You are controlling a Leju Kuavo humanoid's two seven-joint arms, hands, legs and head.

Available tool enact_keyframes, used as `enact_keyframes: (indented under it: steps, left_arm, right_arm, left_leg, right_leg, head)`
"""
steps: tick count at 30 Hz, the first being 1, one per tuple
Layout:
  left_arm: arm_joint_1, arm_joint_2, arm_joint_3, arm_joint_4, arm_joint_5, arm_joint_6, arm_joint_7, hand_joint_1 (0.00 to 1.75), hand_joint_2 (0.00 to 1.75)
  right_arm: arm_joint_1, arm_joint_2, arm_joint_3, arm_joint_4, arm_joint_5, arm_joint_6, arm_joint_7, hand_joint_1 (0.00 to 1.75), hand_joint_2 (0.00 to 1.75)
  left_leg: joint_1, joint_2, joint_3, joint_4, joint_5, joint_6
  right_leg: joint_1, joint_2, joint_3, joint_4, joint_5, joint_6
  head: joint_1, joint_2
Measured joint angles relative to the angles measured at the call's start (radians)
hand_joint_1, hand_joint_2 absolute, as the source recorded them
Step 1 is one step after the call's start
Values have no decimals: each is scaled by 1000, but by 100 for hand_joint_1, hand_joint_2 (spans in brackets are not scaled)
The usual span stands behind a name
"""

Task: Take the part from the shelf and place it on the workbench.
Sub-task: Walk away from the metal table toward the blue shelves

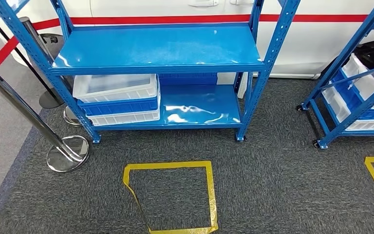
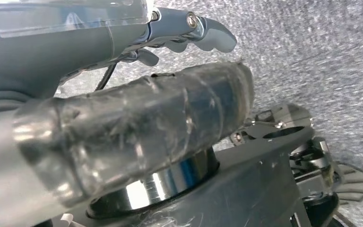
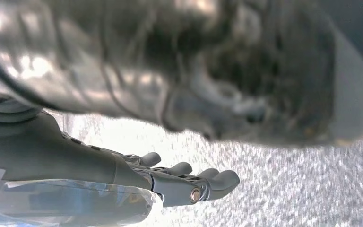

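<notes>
The shelf [image 1: 158, 63] has a bare top board; no part can be made out on it. White and blue bins [image 1: 117, 100] sit stacked on its lower board, left side. Both hands hang over grey carpet, holding nothing: left hand [image 2: 189, 33] and right hand [image 3: 184, 177], fingers loosely apart.

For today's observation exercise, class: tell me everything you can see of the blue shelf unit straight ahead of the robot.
The blue shelf unit is glossy painted metal with perforated uprights and two flat shelves, and it stands upright on dark grey carpet before a white vehicle with a red stripe. Its top shelf is bare. On the left of the lower shelf sits a stack of bins, white over blue over white; another blue bin sits at the back.
</notes>
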Motion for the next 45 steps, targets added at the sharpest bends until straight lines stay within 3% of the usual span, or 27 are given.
enact_keyframes:
  steps: [3,4,7,9,10,12,13,15,16,19,20,23,24,25,26,28,30,34,36,38,39,40,42,43,45]
  left_arm:
    - [-3,0,0,0,0,0,0,0,0]
    - [-3,0,0,0,-1,0,0,0,0]
    - [-4,0,0,0,-2,2,0,0,0]
    - [-3,0,0,0,-3,3,1,0,0]
    - [-2,0,0,0,-3,3,1,0,44]
    - [-1,1,0,0,-3,4,1,0,131]
    - [-1,1,0,0,-3,6,1,0,175]
    - [-2,3,0,1,-3,9,2,0,175]
    - [-1,3,0,1,-2,10,2,0,175]
    - [1,3,0,1,2,12,4,0,175]
    - [0,3,0,1,3,12,4,0,175]
    - [-4,2,0,1,5,12,6,0,175]
    - [-4,2,0,1,5,12,7,0,175]
    - [-3,1,0,1,6,12,8,0,175]
    - [-3,1,-1,1,6,12,9,0,175]
    - [-2,0,-1,1,6,12,10,0,175]
    - [-4,0,-1,1,6,12,10,0,175]
    - [-4,0,-1,1,6,12,9,0,175]
    - [-5,0,-1,1,7,12,8,0,175]
    - [-6,0,-1,1,7,12,6,0,175]
    - [-8,0,0,1,8,12,6,0,175]
    - [-9,0,-1,1,8,12,5,0,175]
    - [-11,0,-1,1,8,12,5,0,175]
    - [-11,0,-1,1,8,12,5,0,131]
    - [-11,0,-1,1,9,13,6,0,44]
  right_arm:
    - [1,1,0,0,-2,0,1,0,0]
    - [2,1,0,0,-3,0,1,0,0]
    - [0,1,0,1,-6,0,1,0,0]
    - [0,1,0,1,-8,0,1,0,0]
    - [0,1,0,1,-9,1,0,0,0]
    - [1,1,0,1,-12,6,-2,0,0]
    - [0,1,0,1,-13,10,-4,0,0]
    - [-2,0,0,1,-18,15,-7,0,0]
    - [-3,1,0,1,-22,16,-8,0,44]
    - [-5,-1,0,1,-40,13,-1,0,44]
    - [-5,-2,0,1,-46,11,2,0,0]
    - [-4,-8,0,2,-57,9,2,0,0]
    - [-4,-10,0,2,-60,9,2,0,0]
    - [-4,-12,0,2,-62,9,1,0,0]
    - [-3,-14,0,2,-63,9,0,0,0]
    - [-3,-18,-1,2,-65,9,0,0,87]
    - [-4,-20,-1,1,-66,9,0,0,175]
    - [-3,-21,-2,2,-68,5,0,0,175]
    - [-3,-22,-2,2,-69,0,0,0,175]
    - [-4,-22,-2,2,-70,-2,0,0,175]
    - [-3,-22,-2,2,-71,-2,1,0,175]
    - [-3,-23,-2,2,-73,-3,1,0,175]
    - [-3,-23,-3,2,-78,-6,3,0,175]
    - [-3,-23,-3,2,-81,-8,4,0,175]
    - [-4,-24,-3,2,-85,-11,7,0,175]
  left_leg:
    - [-1,1,-2,26,-5,-13]
    - [1,4,-18,57,-9,-17]
    - [5,9,-123,222,-67,-32]
    - [6,10,-182,279,-94,-34]
    - [5,10,-190,263,-76,-30]
    - [0,10,-169,151,22,-12]
    - [-6,10,-155,98,57,-1]
    - [-16,10,-138,35,82,20]
    - [-19,10,-136,33,77,25]
    - [-13,12,-112,0,101,28]
    - [-9,12,-104,-12,105,28]
    - [-5,13,-94,-20,101,34]
    - [-5,13,-92,-19,97,34]
    - [-4,12,-89,-16,92,33]
    - [-2,11,-86,-11,87,30]
    - [-1,8,-86,8,71,20]
    - [-4,5,-92,25,60,8]
    - [-3,7,-101,45,45,-7]
    - [0,9,-136,123,-1,-18]
    - [3,11,-194,241,-52,-27]
    - [4,11,-214,279,-59,-28]
    - [4,11,-218,284,-49,-27]
    - [3,11,-177,196,15,-18]
    - [1,11,-145,131,42,-11]
    - [1,10,-102,37,68,-18]
  right_leg:
    - [1,1,13,-1,-9,-27]
    - [0,1,20,-3,-12,-32]
    - [1,1,37,-8,-22,-44]
    - [4,2,50,-8,-34,-45]
    - [6,3,59,-8,-41,-45]
    - [10,4,77,-9,-54,-45]
    - [12,4,84,-10,-58,-44]
    - [12,6,87,-12,-65,-38]
    - [11,7,90,-13,-68,-32]
    - [15,7,94,-4,-85,-16]
    - [16,7,80,28,-105,-13]
    - [14,5,-15,198,-177,-4]
    - [12,5,-38,230,-178,-1]
    - [9,5,-45,228,-160,3]
    - [5,5,-33,190,-124,6]
    - [0,5,13,71,-56,11]
    - [-1,8,38,9,-38,4]
    - [-1,9,40,3,-39,-23]
    - [-3,7,42,0,-38,-31]
    - [-2,5,41,0,-39,-35]
    - [-2,4,42,0,-40,-36]
    - [-1,4,43,0,-40,-36]
    - [0,5,47,0,-41,-36]
    - [3,7,49,0,-42,-35]
    - [11,8,49,2,-45,-35]
  head:
    - [-2,0]
    - [-3,0]
    - [-6,0]
    - [-7,0]
    - [-7,0]
    - [-6,0]
    - [-5,0]
    - [-6,0]
    - [-7,0]
    - [-9,0]
    - [-7,0]
    - [-3,0]
    - [-3,0]
    - [-4,0]
    - [-3,0]
    - [-2,0]
    - [-1,0]
    - [-4,0]
    - [-9,0]
    - [-12,0]
    - [-12,0]
    - [-12,0]
    - [-12,0]
    - [-12,0]
    - [-11,0]
